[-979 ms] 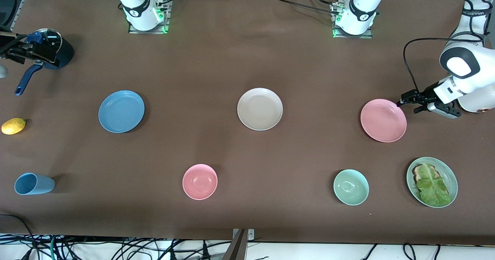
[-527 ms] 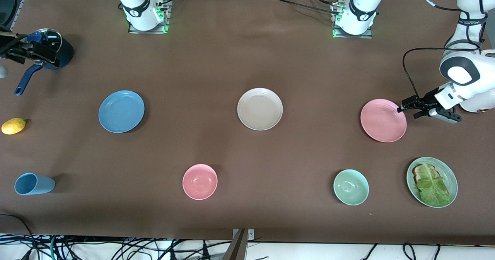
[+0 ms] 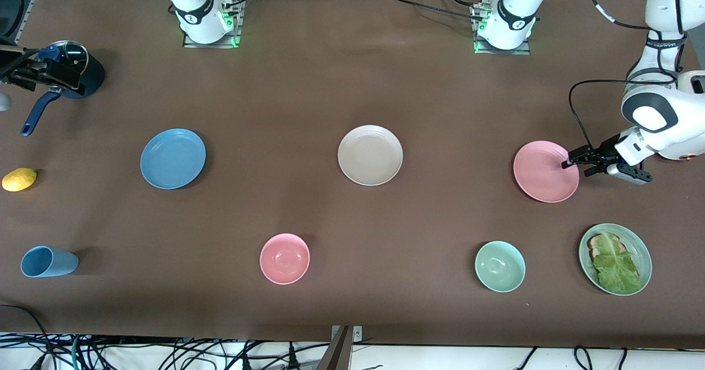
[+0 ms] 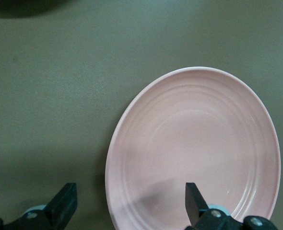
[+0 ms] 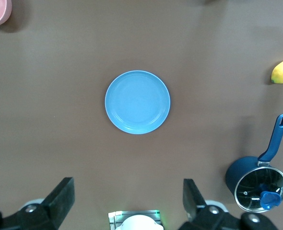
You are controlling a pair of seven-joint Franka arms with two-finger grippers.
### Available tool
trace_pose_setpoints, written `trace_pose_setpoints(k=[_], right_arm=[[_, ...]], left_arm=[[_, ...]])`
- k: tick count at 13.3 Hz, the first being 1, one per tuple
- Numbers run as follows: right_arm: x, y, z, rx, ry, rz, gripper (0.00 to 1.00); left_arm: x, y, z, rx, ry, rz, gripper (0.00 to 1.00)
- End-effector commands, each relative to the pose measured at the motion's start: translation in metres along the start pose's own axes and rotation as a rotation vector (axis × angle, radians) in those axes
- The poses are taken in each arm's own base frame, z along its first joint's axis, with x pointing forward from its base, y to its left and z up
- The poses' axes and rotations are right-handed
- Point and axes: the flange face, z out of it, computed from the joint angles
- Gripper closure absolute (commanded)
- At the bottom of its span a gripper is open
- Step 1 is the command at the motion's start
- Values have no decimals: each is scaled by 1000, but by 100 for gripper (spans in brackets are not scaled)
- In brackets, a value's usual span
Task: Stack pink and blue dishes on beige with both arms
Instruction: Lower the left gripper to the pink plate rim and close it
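Observation:
The pink plate (image 3: 542, 172) lies toward the left arm's end of the table. My left gripper (image 3: 567, 163) is low at its rim and open, one finger (image 4: 193, 196) over the plate's inside and the other finger (image 4: 67, 199) over the table outside the rim. In the left wrist view the pink plate (image 4: 194, 143) fills the lower right of the frame. The beige plate (image 3: 370, 155) sits mid-table. The blue plate (image 3: 173, 158) lies toward the right arm's end. My right gripper (image 5: 127, 189) waits open high above the table, with the blue plate (image 5: 137, 102) far below it.
Nearer the front camera stand a pink bowl (image 3: 285, 259), a pale green bowl (image 3: 500, 266), a green plate (image 3: 645, 262) with lettuce and a lying blue cup (image 3: 47, 261). A lemon (image 3: 19, 179) and a lidded blue pot (image 3: 82, 72) sit at the right arm's end.
My left gripper has come down and in from beside the pink plate's edge, so its fingers now straddle the rim. Nothing else has moved.

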Motion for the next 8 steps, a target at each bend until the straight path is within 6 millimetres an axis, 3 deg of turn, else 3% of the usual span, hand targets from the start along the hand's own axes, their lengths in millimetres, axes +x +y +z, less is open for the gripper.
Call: trace_pose_setpoints(k=[1,6,8], right_arm=[[-2,0,-7,-13,0,1,0],[-2,0,-6,-14,-3,1,0],[-2,0,-7,-13,0,0,0]], left_arm=[[7,-1,1,1,29,11,23],[8,-2,1,1,31,11,95],[8,-2,1,1,32,11,100]])
